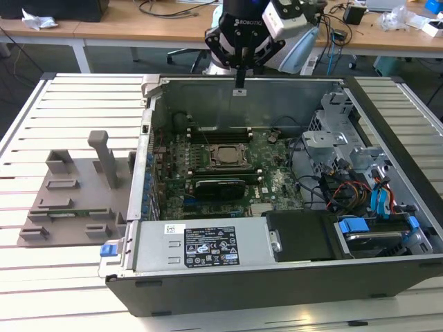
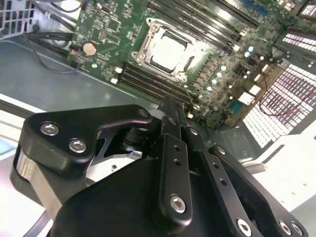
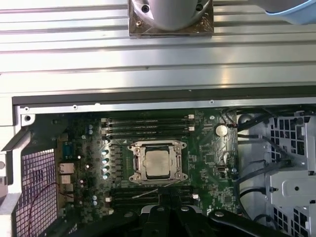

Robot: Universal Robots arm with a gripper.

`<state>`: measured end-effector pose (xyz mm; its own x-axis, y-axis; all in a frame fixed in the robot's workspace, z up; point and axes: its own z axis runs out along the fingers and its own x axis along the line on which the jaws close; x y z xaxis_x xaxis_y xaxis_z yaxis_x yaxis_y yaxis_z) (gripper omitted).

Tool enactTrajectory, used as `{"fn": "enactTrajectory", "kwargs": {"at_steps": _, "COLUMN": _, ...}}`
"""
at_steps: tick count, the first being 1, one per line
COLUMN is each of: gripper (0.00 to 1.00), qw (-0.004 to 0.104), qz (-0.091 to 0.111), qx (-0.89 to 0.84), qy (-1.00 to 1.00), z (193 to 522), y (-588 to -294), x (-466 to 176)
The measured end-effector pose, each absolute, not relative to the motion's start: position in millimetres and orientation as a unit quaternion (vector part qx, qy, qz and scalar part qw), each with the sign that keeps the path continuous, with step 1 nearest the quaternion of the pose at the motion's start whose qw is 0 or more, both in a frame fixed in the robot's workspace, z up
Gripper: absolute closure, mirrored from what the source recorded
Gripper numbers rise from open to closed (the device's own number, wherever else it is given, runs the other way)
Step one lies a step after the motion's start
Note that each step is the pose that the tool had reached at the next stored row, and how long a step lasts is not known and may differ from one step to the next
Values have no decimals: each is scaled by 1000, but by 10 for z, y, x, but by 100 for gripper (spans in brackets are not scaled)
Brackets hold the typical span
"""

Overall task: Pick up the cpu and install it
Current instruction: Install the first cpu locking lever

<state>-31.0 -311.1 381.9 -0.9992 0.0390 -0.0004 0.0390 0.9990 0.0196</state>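
Cpu (image 3: 158, 163) silver-grey, flat, square, in socket.

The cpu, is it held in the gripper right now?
No, in the first wrist view the cpu lies in the motherboard socket.

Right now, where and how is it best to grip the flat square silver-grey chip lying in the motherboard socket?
Probably from straight above, fingers on two opposite thin edges of the flat square silver-grey chip. It lies flat and low inside the metal socket frame, which surrounds it closely, so no side approach seems free. The black gripper hangs above the open case's motherboard.
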Motion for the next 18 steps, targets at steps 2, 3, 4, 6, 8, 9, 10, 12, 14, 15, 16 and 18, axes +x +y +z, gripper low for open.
{"fn": "enactTrajectory", "kwargs": {"at_steps": 2, "gripper": 89, "qw": 0, "qz": 10, "qx": 20, "qy": 1000, "z": 3805, "y": -3110, "x": -342}}
{"fn": "enactTrajectory", "kwargs": {"at_steps": 3, "gripper": 89, "qw": 0, "qz": 10, "qx": 20, "qy": 1000, "z": 3797, "y": -3110, "x": -355}}
{"fn": "enactTrajectory", "kwargs": {"at_steps": 4, "gripper": 89, "qw": 0, "qz": 10, "qx": 20, "qy": 1000, "z": 3791, "y": -3110, "x": -365}}
{"fn": "enactTrajectory", "kwargs": {"at_steps": 6, "gripper": 89, "qw": 0, "qz": 10, "qx": 19, "qy": 1000, "z": 3778, "y": -3111, "x": -388}}
{"fn": "enactTrajectory", "kwargs": {"at_steps": 8, "gripper": 89, "qw": 0, "qz": 10, "qx": 20, "qy": 1000, "z": 3760, "y": -3110, "x": -424}}
{"fn": "enactTrajectory", "kwargs": {"at_steps": 9, "gripper": 89, "qw": 0, "qz": 10, "qx": 20, "qy": 1000, "z": 3751, "y": -3111, "x": -440}}
{"fn": "enactTrajectory", "kwargs": {"at_steps": 10, "gripper": 89, "qw": 0, "qz": 10, "qx": 20, "qy": 1000, "z": 3740, "y": -3111, "x": -455}}
{"fn": "enactTrajectory", "kwargs": {"at_steps": 12, "gripper": 89, "qw": 0, "qz": 10, "qx": 20, "qy": 1000, "z": 3714, "y": -3111, "x": -482}}
{"fn": "enactTrajectory", "kwargs": {"at_steps": 14, "gripper": 89, "qw": 0, "qz": 10, "qx": 20, "qy": 1000, "z": 3691, "y": -3111, "x": -498}}
{"fn": "enactTrajectory", "kwargs": {"at_steps": 15, "gripper": 89, "qw": 0, "qz": 10, "qx": 20, "qy": 1000, "z": 3677, "y": -3111, "x": -511}}
{"fn": "enactTrajectory", "kwargs": {"at_steps": 16, "gripper": 89, "qw": 0, "qz": 10, "qx": 20, "qy": 1000, "z": 3669, "y": -3111, "x": -520}}
{"fn": "enactTrajectory", "kwargs": {"at_steps": 18, "gripper": 89, "qw": 0, "qz": 10, "qx": 20, "qy": 1000, "z": 3646, "y": -3110, "x": -542}}
